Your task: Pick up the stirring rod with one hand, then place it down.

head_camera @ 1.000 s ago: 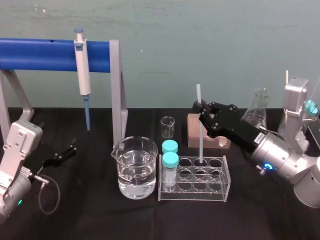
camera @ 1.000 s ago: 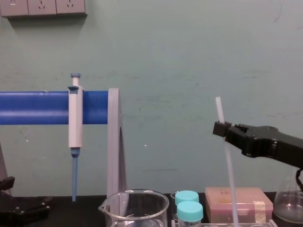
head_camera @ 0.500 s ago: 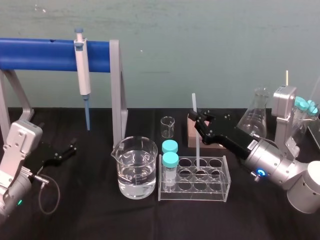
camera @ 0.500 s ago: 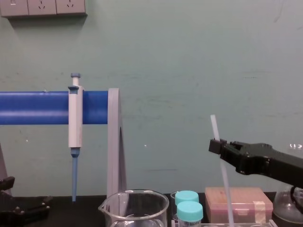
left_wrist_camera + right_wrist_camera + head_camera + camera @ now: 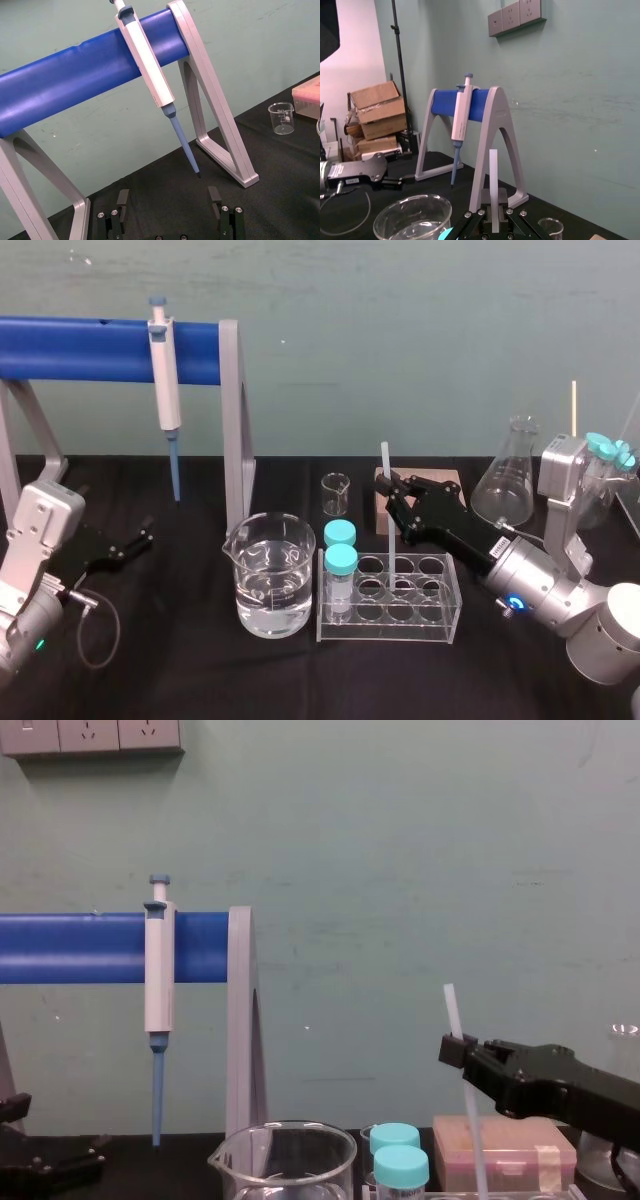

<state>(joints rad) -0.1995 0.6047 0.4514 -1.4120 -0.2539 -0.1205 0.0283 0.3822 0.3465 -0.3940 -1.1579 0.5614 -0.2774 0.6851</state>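
Stirring rod (image 5: 391, 540), thin, white, translucent, stands upright in the clear plastic rack (image 5: 440, 625), right tool (image 5: 392, 492) clamped on its upper part. Releasing off-centre could topple it. Left tool (image 5: 125, 543) waits, fingers apart, over the black worktop (image 5: 180, 670).

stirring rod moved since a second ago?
Yes. Held in the right hand, the stirring rod has sunk toward the pink box and drifted slightly left in the chest view.

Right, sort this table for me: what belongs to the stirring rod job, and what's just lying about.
In the job: stirring rod; right gripper, fingers shut on it; clear rack holding its lower end.

Lying about: pipette on blue stand; water beaker; small beaker; two capped vials; flask; left gripper, parked at left.
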